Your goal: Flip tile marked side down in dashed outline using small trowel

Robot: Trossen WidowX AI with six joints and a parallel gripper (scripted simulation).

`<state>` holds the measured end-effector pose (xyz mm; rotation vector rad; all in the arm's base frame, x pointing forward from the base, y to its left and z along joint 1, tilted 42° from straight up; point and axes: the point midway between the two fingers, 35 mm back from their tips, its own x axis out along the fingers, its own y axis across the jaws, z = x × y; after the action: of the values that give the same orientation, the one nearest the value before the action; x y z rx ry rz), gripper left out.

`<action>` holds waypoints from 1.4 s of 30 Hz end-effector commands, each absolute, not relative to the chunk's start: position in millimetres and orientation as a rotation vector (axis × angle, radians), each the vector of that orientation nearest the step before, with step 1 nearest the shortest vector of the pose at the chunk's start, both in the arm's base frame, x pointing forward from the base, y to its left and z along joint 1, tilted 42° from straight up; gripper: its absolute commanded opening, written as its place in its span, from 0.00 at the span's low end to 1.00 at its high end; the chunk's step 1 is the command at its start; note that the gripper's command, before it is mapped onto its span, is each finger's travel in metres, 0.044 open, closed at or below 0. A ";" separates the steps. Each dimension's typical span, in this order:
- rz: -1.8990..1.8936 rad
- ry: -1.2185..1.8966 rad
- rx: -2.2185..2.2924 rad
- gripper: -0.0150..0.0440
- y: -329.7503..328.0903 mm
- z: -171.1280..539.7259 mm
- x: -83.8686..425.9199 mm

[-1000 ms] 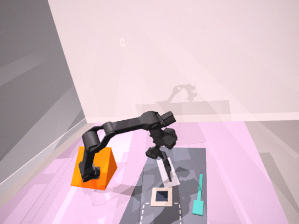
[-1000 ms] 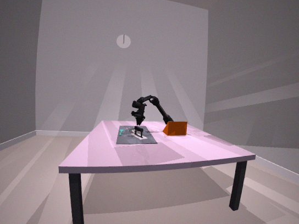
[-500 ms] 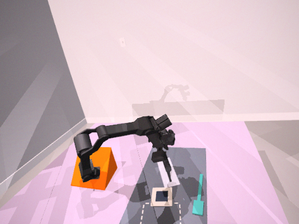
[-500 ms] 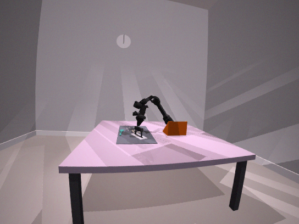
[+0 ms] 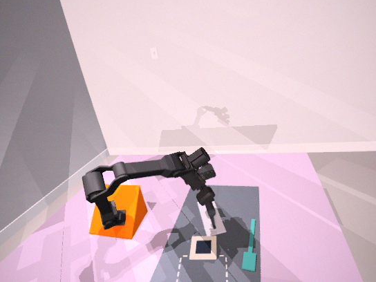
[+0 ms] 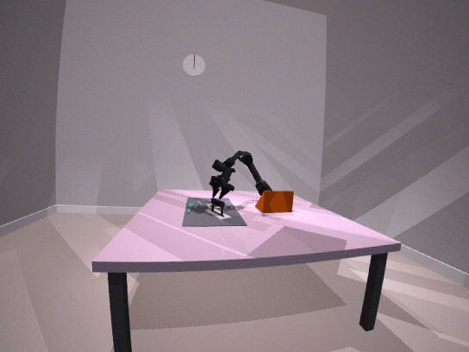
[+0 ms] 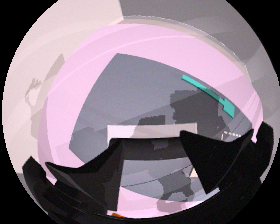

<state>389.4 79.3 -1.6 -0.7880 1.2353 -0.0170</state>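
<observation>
The trowel's long pale blade point(image 5: 221, 225) point(image 7: 150, 131) lies on the grey mat point(image 5: 242, 195) point(image 6: 194, 222) point(image 7: 100, 105). Its raised black handle point(image 5: 211, 218) point(image 6: 217, 203) point(image 7: 150, 151) stands over it. My gripper point(image 6: 218, 197) point(image 7: 151, 138) is partly open and empty, tilted just above the handle. In the wrist view the handle runs across from one fingertip to the other. The cream tile point(image 5: 193, 248) lies flat with its dark square up, just beyond the trowel, overlapping the top line of the dashed outline point(image 5: 227, 269) point(image 7: 230, 133). A finger mostly hides the tile in the wrist view.
A teal flat-bladed tool point(image 5: 249, 261) point(image 6: 190, 209) point(image 7: 227, 107) lies on the mat, to the right of the tile in the top view. An orange wedge block point(image 5: 129, 198) point(image 6: 278, 202) stands on the pink table point(image 5: 304, 229) point(image 6: 172, 243) beside the arm's base.
</observation>
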 end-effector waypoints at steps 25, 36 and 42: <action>0.504 0.966 -1.624 0.76 60.4 2.3 370.7; 0.649 0.830 -1.977 0.76 48.8 5.0 358.3; 0.715 0.751 -2.175 0.76 42.3 7.2 350.4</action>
<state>354.4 46.1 6.2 -2.0812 0.7894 0.6831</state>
